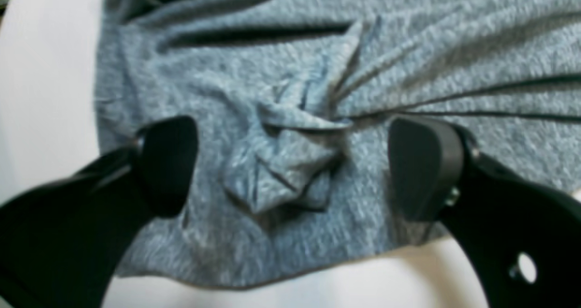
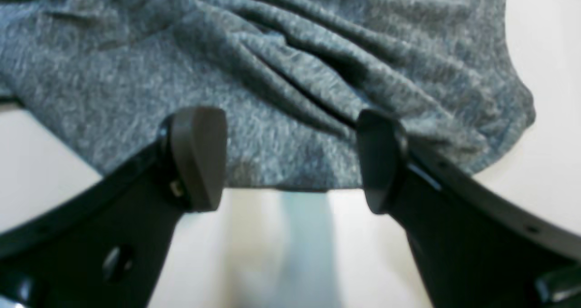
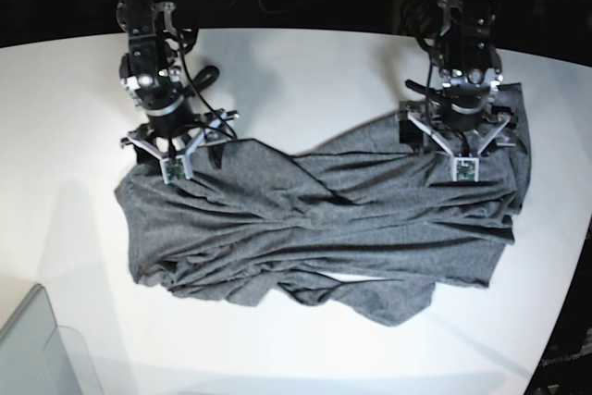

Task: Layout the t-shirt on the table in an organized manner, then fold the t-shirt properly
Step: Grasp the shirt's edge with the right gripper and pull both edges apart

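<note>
The left gripper (image 3: 460, 141) hung at the upper right of the base view with its jaws spread wide and nothing between them, poised over the far edge of the t-shirt (image 3: 324, 228). The right gripper (image 3: 174, 147), at the upper left of that view, was likewise spread and released above the shirt's other end. Both arms reached down from the top of the frame, wrists pointing steeply downward. In the left wrist view the black, rounded finger pads (image 1: 420, 167) flanked a small pinched knot of cloth, though blur made it hard to say whether they touched it. The shirt, a soft heather-grey knit, lay twisted and creased in long diagonal folds across the middle of the glossy white table (image 3: 305, 71). A translucent grey bin (image 3: 32, 349) sat at the lower left corner.
</note>
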